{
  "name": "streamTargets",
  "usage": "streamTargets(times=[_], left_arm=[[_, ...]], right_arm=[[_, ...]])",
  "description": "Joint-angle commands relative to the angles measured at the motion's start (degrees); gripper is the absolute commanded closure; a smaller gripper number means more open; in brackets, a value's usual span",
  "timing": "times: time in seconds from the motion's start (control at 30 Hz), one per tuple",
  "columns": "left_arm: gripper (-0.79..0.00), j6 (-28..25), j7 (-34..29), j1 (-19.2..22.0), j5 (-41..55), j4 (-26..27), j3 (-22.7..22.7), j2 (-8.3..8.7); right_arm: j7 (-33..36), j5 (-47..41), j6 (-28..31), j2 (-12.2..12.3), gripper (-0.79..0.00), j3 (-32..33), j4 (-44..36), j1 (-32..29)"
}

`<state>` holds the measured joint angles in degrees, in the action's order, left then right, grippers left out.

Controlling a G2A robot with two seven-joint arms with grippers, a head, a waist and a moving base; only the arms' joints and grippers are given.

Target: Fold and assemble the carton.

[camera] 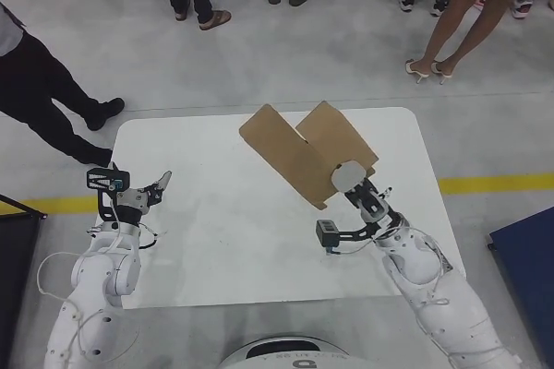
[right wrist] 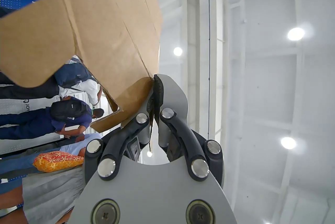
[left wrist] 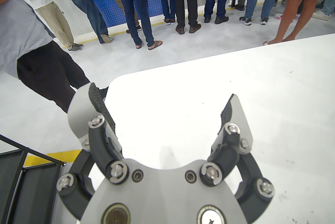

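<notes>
A flat brown carton (camera: 307, 149) with two splayed flaps is held up over the far right part of the white table (camera: 231, 249). My right gripper (camera: 348, 175) is shut on its near edge. In the right wrist view the carton (right wrist: 86, 34) rises from the pinched fingers (right wrist: 158, 94) of the right gripper (right wrist: 154, 90) toward the ceiling, creases and a slot showing. My left gripper (camera: 157, 184) hovers over the table's left side, open with nothing between its fingers (left wrist: 100, 104), and in its own view the left gripper (left wrist: 163, 111) looks across bare table.
The table's rounded far left corner (left wrist: 117, 81) lies just ahead of the left gripper. A person in dark trousers (camera: 46, 92) stands close to that corner. A dark rack (left wrist: 28, 178) stands off the table's left edge. More people stand beyond the far side.
</notes>
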<state>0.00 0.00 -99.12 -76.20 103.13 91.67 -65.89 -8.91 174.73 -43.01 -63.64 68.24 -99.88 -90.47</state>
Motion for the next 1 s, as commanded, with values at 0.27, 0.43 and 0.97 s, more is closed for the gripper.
streamTargets(times=[0.27, 0.43, 0.97], left_arm=[[-0.785, 0.0, 0.0, 0.0, 0.0, 0.0, 0.0, 0.0], [-0.785, 0.0, 0.0, 0.0, 0.0, 0.0, 0.0, 0.0], [-0.785, 0.0, 0.0, 0.0, 0.0, 0.0, 0.0, 0.0]], right_arm=[[-35.96, -78.2, 44.49, -0.8, 0.0, -2.35, 10.73, 9.6], [-43.05, -94.11, 62.58, -1.27, 0.0, -2.71, 15.71, 12.53], [-37.63, -134.31, 100.75, -4.26, 0.0, -9.69, 18.97, 14.85]])
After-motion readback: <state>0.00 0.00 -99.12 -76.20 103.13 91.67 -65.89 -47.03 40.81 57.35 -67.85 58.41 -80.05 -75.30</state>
